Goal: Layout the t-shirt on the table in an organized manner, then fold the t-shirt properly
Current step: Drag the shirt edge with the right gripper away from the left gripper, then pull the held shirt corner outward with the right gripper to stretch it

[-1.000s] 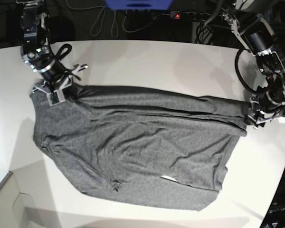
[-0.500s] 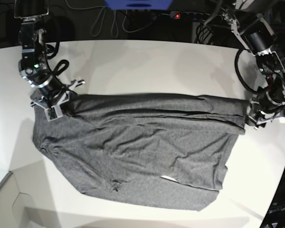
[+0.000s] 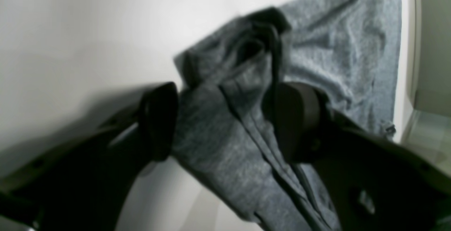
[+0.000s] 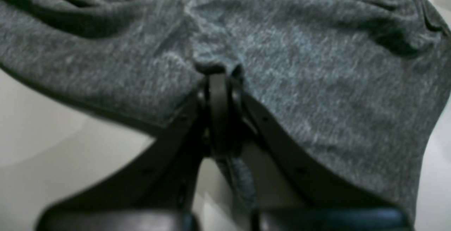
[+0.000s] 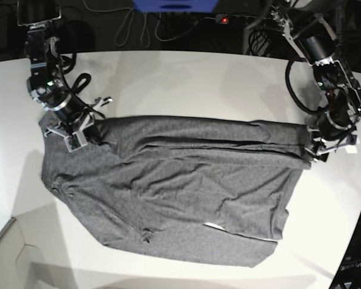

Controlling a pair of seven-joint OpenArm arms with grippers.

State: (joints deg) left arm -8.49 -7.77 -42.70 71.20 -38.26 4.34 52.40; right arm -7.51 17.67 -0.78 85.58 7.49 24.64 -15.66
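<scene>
The t-shirt (image 5: 168, 192) lies spread across the middle of the table (image 5: 186, 78), its near hem towards the front edge. At its far corners, the right gripper (image 4: 218, 79) pinches a fold of cloth tight, while the left gripper (image 3: 225, 118) stands wide with bunched fabric loose between its jaws. The laying-out step seems under way; next, the right side likely needs releasing and smoothing.

Both wrist views are blurred. The t-shirt (image 4: 289, 65) runs past the right wrist view's edges, and the right tool (image 4: 220, 83) hides the pinched hem (fingertips buried in cloth).
</scene>
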